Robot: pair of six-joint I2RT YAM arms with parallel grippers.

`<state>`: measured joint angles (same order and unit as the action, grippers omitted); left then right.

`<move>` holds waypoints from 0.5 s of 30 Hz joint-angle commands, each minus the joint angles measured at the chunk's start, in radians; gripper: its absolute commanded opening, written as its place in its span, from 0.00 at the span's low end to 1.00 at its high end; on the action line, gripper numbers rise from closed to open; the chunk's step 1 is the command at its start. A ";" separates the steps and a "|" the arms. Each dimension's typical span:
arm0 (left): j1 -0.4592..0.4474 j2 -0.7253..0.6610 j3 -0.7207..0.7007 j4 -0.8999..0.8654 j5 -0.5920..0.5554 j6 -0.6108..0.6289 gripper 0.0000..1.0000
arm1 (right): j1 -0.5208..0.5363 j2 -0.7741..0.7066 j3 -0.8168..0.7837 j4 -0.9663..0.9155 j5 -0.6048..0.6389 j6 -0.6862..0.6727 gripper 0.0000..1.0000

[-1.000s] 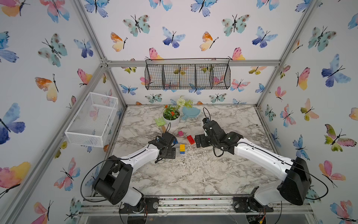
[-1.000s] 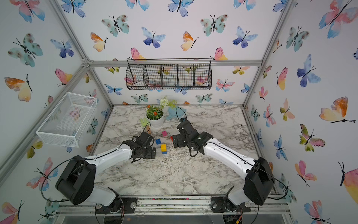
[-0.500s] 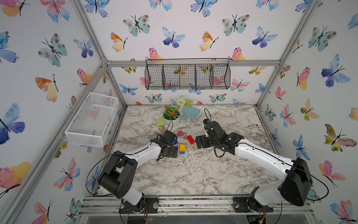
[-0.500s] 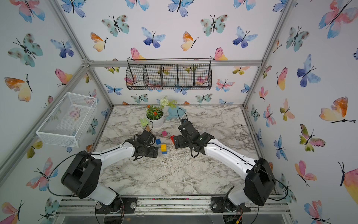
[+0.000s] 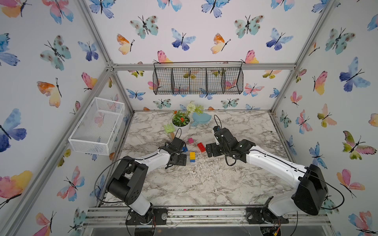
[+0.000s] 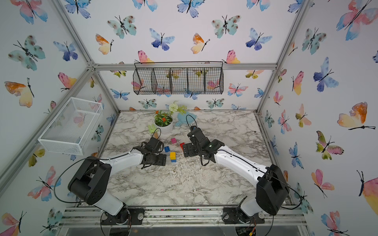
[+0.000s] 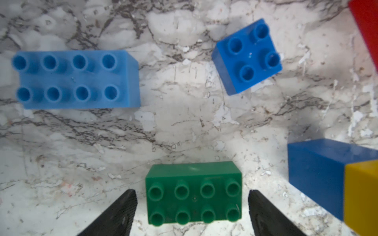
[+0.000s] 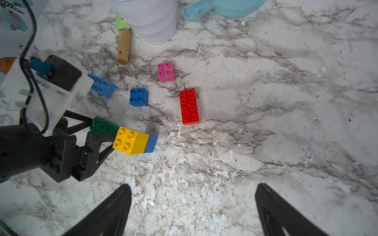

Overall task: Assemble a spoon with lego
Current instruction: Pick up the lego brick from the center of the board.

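Yellow brick (image 8: 131,140) is pressed onto a dark blue brick (image 8: 151,143). By my reading that pair is the only joined part of the spoon (image 5: 192,157), a start on its stem near the middle of the table (image 5: 204,179).

Five pieces lie loose and apart around it: the green brick (image 7: 193,193), light blue brick (image 7: 75,78), second dark blue brick (image 7: 248,56), red brick (image 8: 189,106) and pink brick (image 8: 166,71). Most of the build is therefore left.

The left gripper (image 7: 192,196) straddles the green brick with a gap on each side, so it grips nothing yet. The right gripper (image 8: 193,186) hangs spread wide over bare table, empty.

The table is white marble-look with grey veins, scuffed and flaking in the centre. At its far edge stand a flower pot (image 5: 181,124), a pale-blue dish (image 5: 201,119) and a green toy rake (image 5: 169,128). Butterfly wallpaper covers the walls, which carry a black wire basket (image 5: 197,78) and a white mesh basket (image 5: 98,124).
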<state>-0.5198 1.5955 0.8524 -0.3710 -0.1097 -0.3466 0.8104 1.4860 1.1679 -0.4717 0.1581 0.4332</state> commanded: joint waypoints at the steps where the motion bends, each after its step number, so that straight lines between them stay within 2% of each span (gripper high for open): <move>1: 0.003 -0.006 -0.005 -0.027 -0.026 -0.012 0.86 | -0.005 0.021 0.007 0.015 -0.009 0.004 0.97; 9: 0.003 0.015 0.013 -0.012 -0.028 -0.016 0.82 | -0.005 0.024 -0.003 0.014 -0.011 0.005 0.96; 15: 0.002 0.018 0.017 0.003 -0.012 -0.022 0.73 | -0.005 0.025 -0.020 0.023 -0.020 0.009 0.95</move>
<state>-0.5190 1.6016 0.8528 -0.3691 -0.1177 -0.3611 0.8104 1.5017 1.1667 -0.4606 0.1535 0.4347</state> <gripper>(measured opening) 0.741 0.952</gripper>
